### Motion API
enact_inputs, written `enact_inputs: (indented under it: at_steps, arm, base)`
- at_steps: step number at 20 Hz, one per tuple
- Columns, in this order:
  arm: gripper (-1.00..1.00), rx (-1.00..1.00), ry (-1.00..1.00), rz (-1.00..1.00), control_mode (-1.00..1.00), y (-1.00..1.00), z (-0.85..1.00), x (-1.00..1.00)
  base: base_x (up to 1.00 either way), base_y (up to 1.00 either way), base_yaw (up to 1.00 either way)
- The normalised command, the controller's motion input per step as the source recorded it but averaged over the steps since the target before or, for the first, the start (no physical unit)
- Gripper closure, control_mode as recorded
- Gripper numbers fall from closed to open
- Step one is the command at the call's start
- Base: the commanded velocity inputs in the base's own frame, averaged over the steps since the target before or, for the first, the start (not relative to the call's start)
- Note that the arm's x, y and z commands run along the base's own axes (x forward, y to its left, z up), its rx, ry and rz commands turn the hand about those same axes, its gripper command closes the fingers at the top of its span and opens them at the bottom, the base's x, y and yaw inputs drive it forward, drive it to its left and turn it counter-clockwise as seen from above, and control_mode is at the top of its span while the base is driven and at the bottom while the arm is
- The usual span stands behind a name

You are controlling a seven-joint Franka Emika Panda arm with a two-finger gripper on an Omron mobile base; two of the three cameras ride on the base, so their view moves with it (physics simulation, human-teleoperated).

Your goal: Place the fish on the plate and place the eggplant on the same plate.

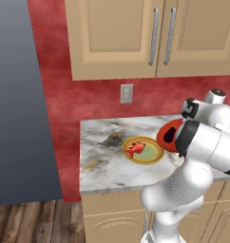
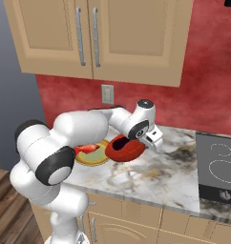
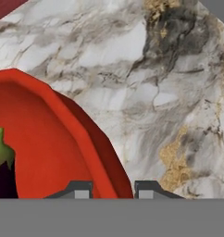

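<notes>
The red-orange fish [image 1: 135, 149] lies on the round yellow-rimmed plate [image 1: 154, 154] on the marble counter. In the right base view the fish [image 2: 87, 149] and plate [image 2: 94, 160] peek out from behind my arm. The dark eggplant [image 1: 170, 135] lies inside a red bowl [image 1: 162, 140] just right of the plate. Its green stem and purple body [image 3: 3, 176] show at the left edge of the hand view. My gripper [image 2: 158, 142] hangs open over the bowl's right rim. In the hand view the rim runs down to the gap between my gripper's [image 3: 114, 190] tips; I cannot tell whether they touch it.
The counter [image 2: 174, 171] ends at its left edge by a grey panel [image 1: 17, 104]. A cooktop [image 2: 217, 167] lies at the right. Wall cabinets [image 1: 150, 38] hang above, with an outlet [image 1: 127, 93] on the red wall.
</notes>
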Motion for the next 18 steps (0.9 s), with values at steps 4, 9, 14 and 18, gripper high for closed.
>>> enact_inputs:
  at_steps: [4, 9, 14, 18]
  arm:
    - [1.0, 0.0, 0.03, 0.0, -1.0, 0.06, 0.23, 0.01]
    - [1.0, 0.0, 0.0, 0.01, -1.0, 0.03, 0.15, -0.03]
    - [1.0, -0.05, 0.0, 0.02, -1.0, 0.11, 0.16, -0.09]
    - [1.0, -0.12, 0.0, 0.02, -1.0, 0.05, 0.07, -0.09]
  base:
    - [0.0, 0.0, 0.0]
    - [0.0, 0.0, 0.0]
    - [0.0, 0.0, 0.0]
    - [0.0, 0.0, 0.0]
